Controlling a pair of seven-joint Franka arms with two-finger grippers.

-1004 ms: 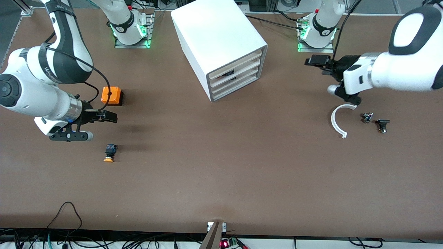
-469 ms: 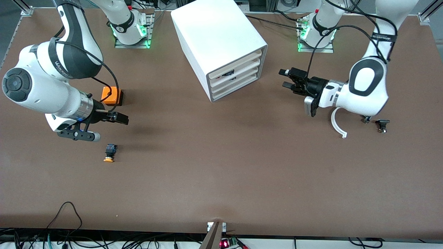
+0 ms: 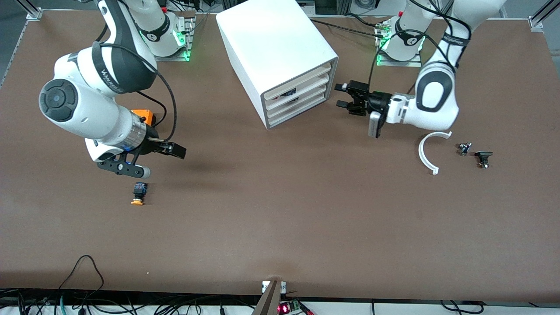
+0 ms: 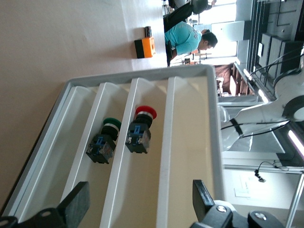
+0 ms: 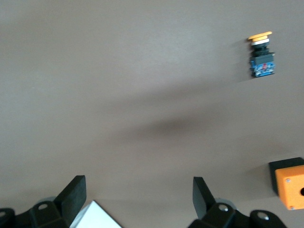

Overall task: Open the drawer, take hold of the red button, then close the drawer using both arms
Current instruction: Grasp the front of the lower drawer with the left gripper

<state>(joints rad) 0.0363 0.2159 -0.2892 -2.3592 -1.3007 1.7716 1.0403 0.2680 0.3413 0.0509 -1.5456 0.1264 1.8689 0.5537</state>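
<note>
The white cabinet point(image 3: 271, 39) stands at the table's middle with its stacked drawers point(image 3: 302, 94) pushed in. In the left wrist view the red-capped button point(image 4: 142, 124) lies on its side in one drawer point(image 4: 137, 180). A green-capped one point(image 4: 107, 137) lies in the drawer beside it. My left gripper point(image 3: 341, 95) point(image 4: 140, 202) hangs open just in front of the drawer fronts, touching nothing. My right gripper point(image 3: 177, 151) point(image 5: 137, 192) is open and empty over bare table, toward the right arm's end.
An orange-capped button point(image 3: 138, 193) point(image 5: 261, 56) lies nearer the front camera than the right gripper. The right arm partly hides an orange cube point(image 3: 146, 116) point(image 5: 289, 183). A white curved piece point(image 3: 428, 153) and two small dark parts point(image 3: 463, 148) point(image 3: 483, 158) lie toward the left arm's end.
The left arm swung from above the curved piece to the cabinet's drawer fronts. The right arm shifted toward the table's middle. Both grippers stayed open.
</note>
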